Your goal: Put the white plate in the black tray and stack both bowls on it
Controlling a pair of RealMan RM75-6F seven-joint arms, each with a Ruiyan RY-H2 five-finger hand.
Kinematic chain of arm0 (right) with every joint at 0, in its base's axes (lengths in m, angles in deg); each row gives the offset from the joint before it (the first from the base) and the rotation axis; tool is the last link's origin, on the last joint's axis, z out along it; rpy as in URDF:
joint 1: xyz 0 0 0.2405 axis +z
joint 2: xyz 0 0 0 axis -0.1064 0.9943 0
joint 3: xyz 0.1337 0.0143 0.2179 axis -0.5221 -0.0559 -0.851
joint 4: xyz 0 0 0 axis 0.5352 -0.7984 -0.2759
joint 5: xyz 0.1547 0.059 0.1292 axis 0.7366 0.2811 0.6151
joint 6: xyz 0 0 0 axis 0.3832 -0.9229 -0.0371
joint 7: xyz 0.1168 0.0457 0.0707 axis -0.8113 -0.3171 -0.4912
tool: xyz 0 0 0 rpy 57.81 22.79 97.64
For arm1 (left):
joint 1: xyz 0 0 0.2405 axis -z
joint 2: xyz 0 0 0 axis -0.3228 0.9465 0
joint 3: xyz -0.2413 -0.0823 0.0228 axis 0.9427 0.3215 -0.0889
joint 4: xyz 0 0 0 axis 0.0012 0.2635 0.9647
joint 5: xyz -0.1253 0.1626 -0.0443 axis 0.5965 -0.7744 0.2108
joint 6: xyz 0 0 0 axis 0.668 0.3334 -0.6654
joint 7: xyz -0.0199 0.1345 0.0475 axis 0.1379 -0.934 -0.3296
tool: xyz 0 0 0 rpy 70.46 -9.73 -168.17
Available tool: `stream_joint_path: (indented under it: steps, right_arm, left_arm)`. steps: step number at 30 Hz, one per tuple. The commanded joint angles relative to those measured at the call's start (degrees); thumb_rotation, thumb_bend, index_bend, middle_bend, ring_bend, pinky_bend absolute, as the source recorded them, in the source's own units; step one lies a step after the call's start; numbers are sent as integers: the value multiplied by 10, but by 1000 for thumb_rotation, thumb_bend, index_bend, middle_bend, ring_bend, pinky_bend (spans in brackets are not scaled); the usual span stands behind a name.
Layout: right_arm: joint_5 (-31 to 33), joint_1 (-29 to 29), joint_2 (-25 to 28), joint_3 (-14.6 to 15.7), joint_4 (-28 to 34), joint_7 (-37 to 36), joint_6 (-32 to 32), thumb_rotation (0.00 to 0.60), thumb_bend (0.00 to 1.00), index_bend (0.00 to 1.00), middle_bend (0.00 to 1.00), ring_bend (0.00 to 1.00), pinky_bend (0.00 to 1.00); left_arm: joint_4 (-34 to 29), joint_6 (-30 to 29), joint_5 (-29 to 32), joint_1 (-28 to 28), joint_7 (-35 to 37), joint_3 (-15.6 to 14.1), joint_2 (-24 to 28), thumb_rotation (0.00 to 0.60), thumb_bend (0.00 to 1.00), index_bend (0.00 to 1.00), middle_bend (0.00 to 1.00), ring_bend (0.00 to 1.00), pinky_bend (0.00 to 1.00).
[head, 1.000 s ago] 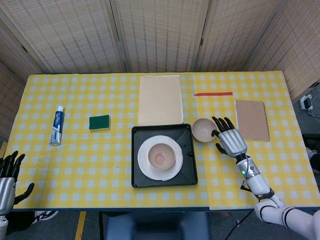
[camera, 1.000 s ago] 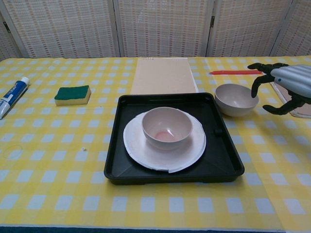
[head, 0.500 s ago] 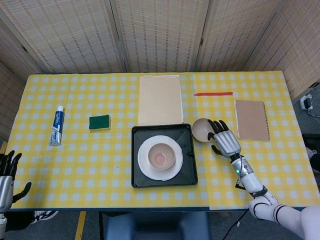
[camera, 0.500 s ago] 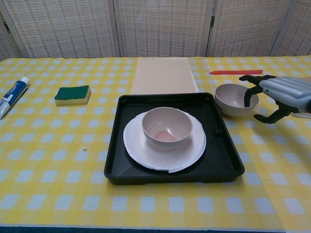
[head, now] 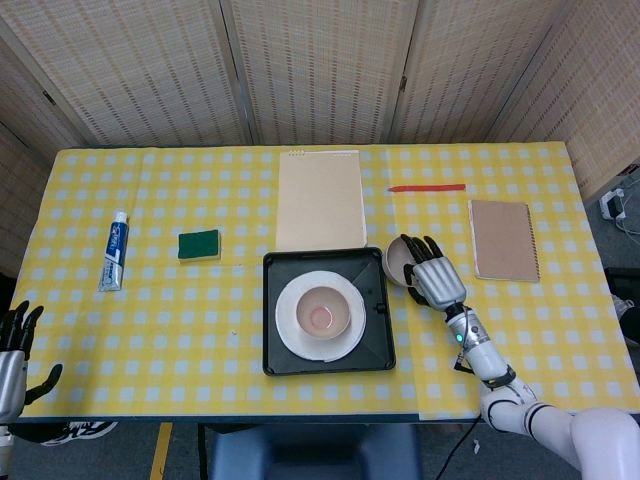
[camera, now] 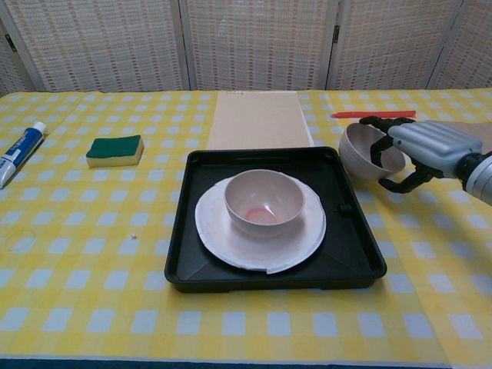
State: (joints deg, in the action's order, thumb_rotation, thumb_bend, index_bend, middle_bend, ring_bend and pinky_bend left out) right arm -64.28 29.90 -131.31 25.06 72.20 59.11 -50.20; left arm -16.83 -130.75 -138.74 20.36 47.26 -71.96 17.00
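The black tray [head: 272, 300] sits at the table's middle front with the white plate [head: 290, 335] inside it. One pale bowl [head: 322, 310] stands upright on the plate [camera: 223, 238]. The other bowl [camera: 355, 150] is just right of the tray's far right corner and tilts away from the tray. My right hand [camera: 419, 142] grips it, fingers curled over the rim into the bowl [head: 395, 260] and thumb on the near outside. My left hand [head: 15, 355] hangs off the table's front left corner, holding nothing, fingers apart.
A toothpaste tube [head: 115, 250] and a green sponge [head: 199, 244] lie at the left. A tan notepad [head: 320, 200] lies behind the tray. A red pen [head: 427, 188] and a brown notebook [head: 503, 240] lie at the right.
My right hand has moved left onto the second bowl and closed over its rim; the bowl now tilts away from the tray. The left hand has dropped slightly lower.
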Motion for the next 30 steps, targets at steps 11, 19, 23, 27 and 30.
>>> stream_joint_path:
  steps: [11, 19, 23, 27, 30]
  right_arm:
    - [-43, -23, 47, 20, 92, 20, -73, 600, 434, 695, 14, 0, 0]
    - [-79, -19, 91, 29, 215, 82, -94, 600, 433, 695, 14, 0, 0]
    - [-83, -11, 101, 28, 265, 110, -84, 600, 433, 695, 14, 0, 0]
    - [-80, 1, 99, 27, 297, 139, -62, 600, 434, 695, 14, 0, 0]
    - [-74, 10, 86, 24, 303, 160, -44, 600, 433, 695, 14, 0, 0]
  left_arm:
    - [-6, 3, -5, -1, 15, -4, 7, 600, 314, 49, 23, 0, 0]
    - [-10, 6, -12, -1, 27, -9, 13, 600, 314, 47, 16, 0, 0]
    - [-11, 2, -15, -2, 28, -10, 14, 600, 314, 46, 16, 0, 0]
    - [-13, 4, -17, -3, 35, -13, 18, 600, 313, 49, 16, 0, 0]
    - [-13, 3, -15, -4, 36, -12, 19, 600, 314, 48, 16, 0, 0]
